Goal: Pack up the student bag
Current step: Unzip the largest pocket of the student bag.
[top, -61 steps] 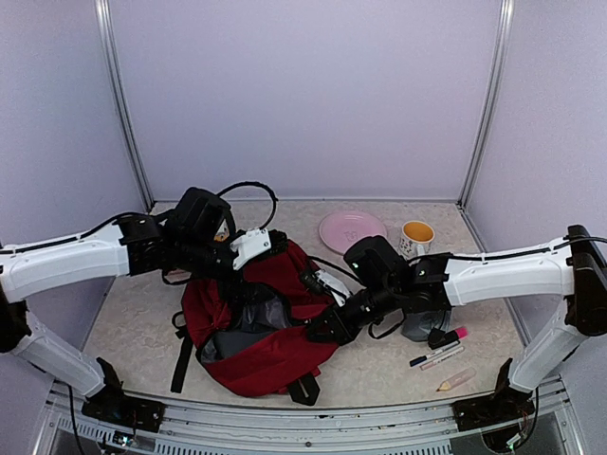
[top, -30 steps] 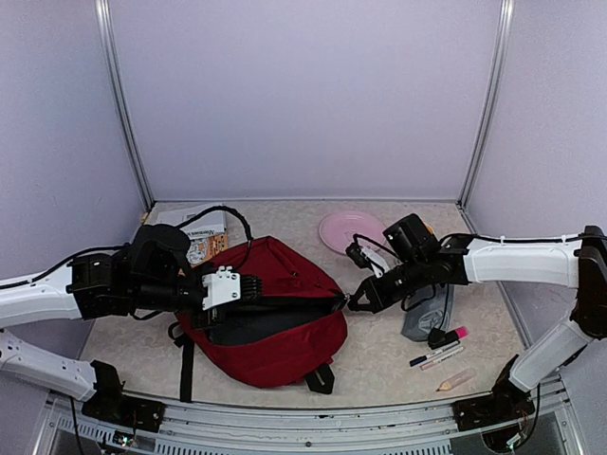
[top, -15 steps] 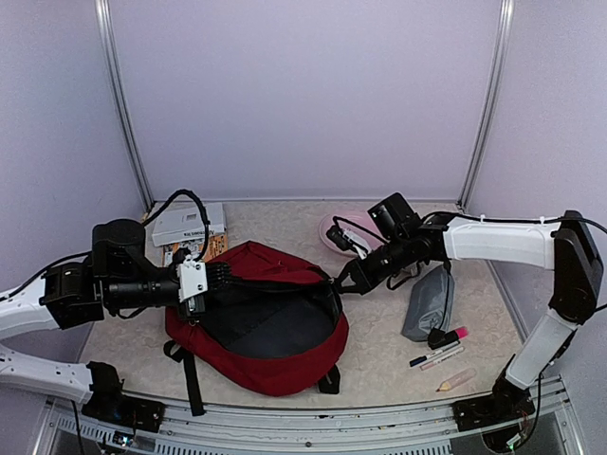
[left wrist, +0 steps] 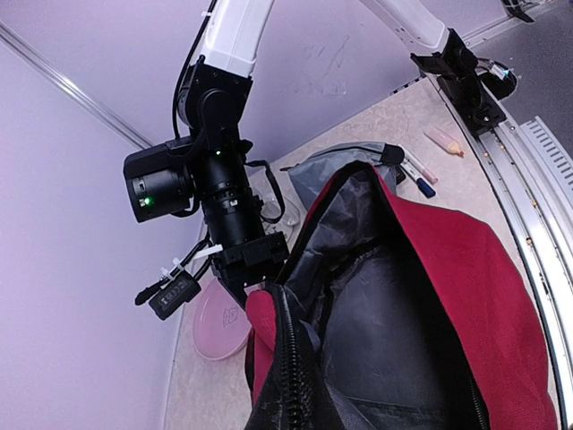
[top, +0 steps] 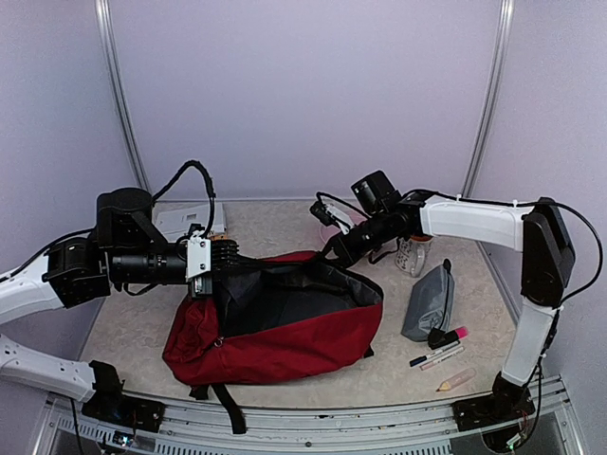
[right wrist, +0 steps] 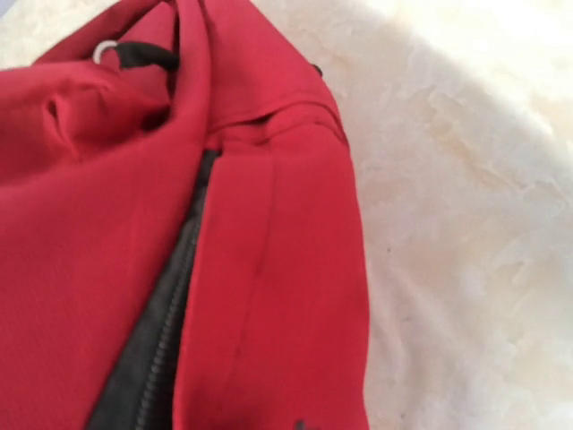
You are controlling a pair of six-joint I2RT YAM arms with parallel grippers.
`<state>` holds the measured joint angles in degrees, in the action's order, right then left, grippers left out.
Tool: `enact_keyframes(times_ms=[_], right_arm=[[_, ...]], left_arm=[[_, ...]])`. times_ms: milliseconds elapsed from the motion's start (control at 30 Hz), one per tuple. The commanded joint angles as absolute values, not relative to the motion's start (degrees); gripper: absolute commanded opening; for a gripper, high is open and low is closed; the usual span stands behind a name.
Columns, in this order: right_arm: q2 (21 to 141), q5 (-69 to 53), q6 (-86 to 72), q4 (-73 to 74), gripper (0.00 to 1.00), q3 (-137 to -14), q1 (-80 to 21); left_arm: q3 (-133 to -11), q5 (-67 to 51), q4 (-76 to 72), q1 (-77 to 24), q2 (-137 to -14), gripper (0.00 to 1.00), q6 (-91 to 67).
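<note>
The student bag [top: 285, 346], dark red with a black zip and grey lining, hangs stretched between my two grippers with its mouth [top: 285, 296] open upward. My left gripper [top: 228, 258] is shut on the left end of the rim. My right gripper [top: 332, 252] is shut on the back edge. In the left wrist view the zip edge [left wrist: 286, 358] runs away from me to the right gripper [left wrist: 258, 269], and the fabric hides my own fingers. Red fabric [right wrist: 269, 269] fills the right wrist view and hides those fingers too.
A grey pouch [top: 429, 301] lies right of the bag, with a pink highlighter [top: 450, 336], pens [top: 434, 358] and a pale stick [top: 455, 380] near the front right. A mug [top: 413, 256] stands behind the pouch, a pink plate [left wrist: 219, 318] under the right arm. Books [top: 185, 223] lie back left.
The left gripper has risen and the right has moved back with the rim in them. The bag's mouth is lifted and pulled wider, and its body has swung toward the right.
</note>
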<state>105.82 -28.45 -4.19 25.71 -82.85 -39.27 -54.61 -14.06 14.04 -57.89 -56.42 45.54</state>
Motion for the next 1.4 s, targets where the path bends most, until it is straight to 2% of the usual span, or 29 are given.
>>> enact_keyframes(times_ms=[0, 100, 233, 367, 500, 600, 633, 667, 700, 733, 767, 800, 833, 900, 1033, 1133, 1200, 1300, 1367], right_arm=[[106.57, -25.96, -5.34, 23.98, 0.0, -82.47, -35.73], [102.25, -28.39, -7.29, 19.59, 0.0, -78.06, -37.17], [94.9, -31.47, -9.05, 15.39, 0.0, -71.75, -40.35], [87.71, -27.93, -8.93, 14.53, 0.0, -68.83, -44.98], [82.93, -23.19, -11.86, 9.56, 0.0, -61.74, -50.74], [82.2, -20.16, -14.7, 4.04, 0.0, -55.71, -54.72], [82.59, -20.15, -15.43, 2.54, 0.0, -54.35, -55.95], [83.25, -20.73, -16.06, 1.46, 0.0, -53.39, -56.9], [84.17, -21.2, -16.57, 0.5, 0.0, -52.76, -57.61], [85.18, -21.72, -17.11, -0.18, 0.0, -52.42, -58.3], [86.11, -22.61, -17.59, -0.8, 0.0, -52.21, -58.49], [87.5, -23.5, -18.07, -1.64, 0.0, -52.04, -58.59], [88.33, -24.42, -18.44, -2.34, 0.0, -51.86, -58.66], [89.56, -25.48, -18.87, -3.65, 0.0, -51.37, -58.77], [90.5, -25.46, -19.26, -4.34, 0.0, -50.49, -58.71], [90.36, -25.36, -19.62, -4.76, 0.0, -50.02, -58.72], [90.04, -25.41, -19.71, -4.84, 0.0, -49.78, -58.71], [89.3, -25.07, -19.84, -4.83, 0.0, -49.13, -58.74], [88.73, -24.96, -20.07, -5.08, 0.0, -48.6, -58.72]], left_arm=[[-57.9, -16.49, 8.36, -56.92, -53.06, 0.0, 47.35], [-57.37, -12.72, 7.45, -49.98, -53.64, 0.0, 46.24], [-63.07, -16.32, 11.14, -40.65, -58.4, 0.0, 43.96], [-66.13, -16.72, 11.65, -38.39, -62.96, 0.0, 45.06], [-62.63, -21.81, 10.69, -34.66, -63.79, 0.0, 41.02], [-59.09, -21.6, 19.28, -34.61, -62.73, 0.0, 40.1], [-57.46, -20.65, 22.14, -35.3, -61.81, 0.03, 39.05], [-55.52, -19.75, 23.98, -36.65, -60.13, 0.1, 38.05], [-53.31, -19.44, 24.11, -38.47, -58.31, 0.24, 36.62], [-51.16, -19.66, 23.73, -39.51, -56.0, 0.48, 35.26], [-49.21, -19.78, 22.98, -40.49, -53.77, 0.68, 33.75], [-47.16, -19.65, 22.59, -41.31, -51.79, 0.83, 32.61], [-46.49, -19.51, 22.79, -42.07, -49.9, 0.9, 31.68], [-47.27, -20.42, 25.75, -43.68, -47.54, 0.97, 31.19], [-53.47, -21.73, 31.59, -49.52, -47.36, 0.99, 29.72], [-55.02, -20.19, 29.94, -55.12, -49.44, 0.96, 28.58], [-53.44, -18.25, 27.36, -57.35, -52.32, 0.9, 28.88], [-53.59, -14.66, 28.57, -57.65, -60.61, 0.68, 29.27], [-53.8, -13.88, 29.26, -57.27, -64.42, 0.63, 29.76]])
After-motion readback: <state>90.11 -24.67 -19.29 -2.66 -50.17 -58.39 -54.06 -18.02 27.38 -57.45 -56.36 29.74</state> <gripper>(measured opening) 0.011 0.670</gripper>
